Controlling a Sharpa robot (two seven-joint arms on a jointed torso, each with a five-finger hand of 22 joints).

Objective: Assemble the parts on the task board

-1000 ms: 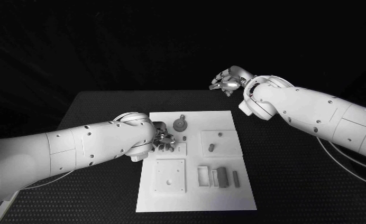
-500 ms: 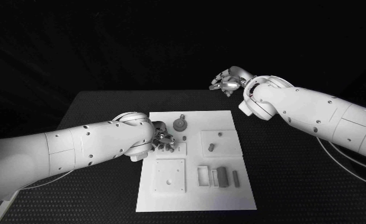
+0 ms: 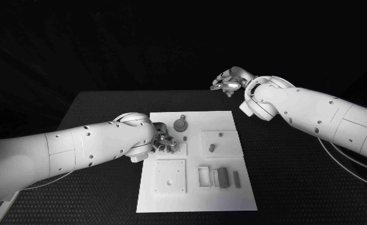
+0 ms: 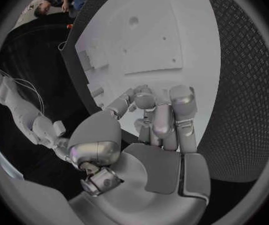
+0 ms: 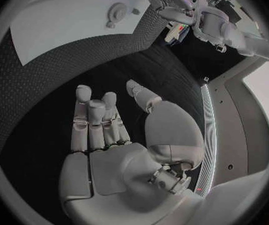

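The white task board (image 3: 197, 196) lies mid-table. A round grey part (image 3: 180, 125) stands near its far edge, a small peg (image 3: 210, 146) lies on a raised square, and grey blocks (image 3: 223, 178) sit near the front. My left hand (image 3: 163, 143) hovers over the board's left side. Its fingers (image 4: 154, 110) curl down above the board (image 4: 172, 45) with the thumb drawn to them, and anything between them is hidden. My right hand (image 3: 227, 83) hangs raised behind the table's far edge, its fingers (image 5: 96, 120) straight and empty, the thumb apart.
A square plate with a hole (image 3: 169, 176) sits at the board's front left, beside a pale open frame (image 3: 203, 176). Black table (image 3: 99, 113) surrounds the board on all sides. The right wrist view shows the board (image 5: 66, 30) and the round part (image 5: 117, 11) from behind.
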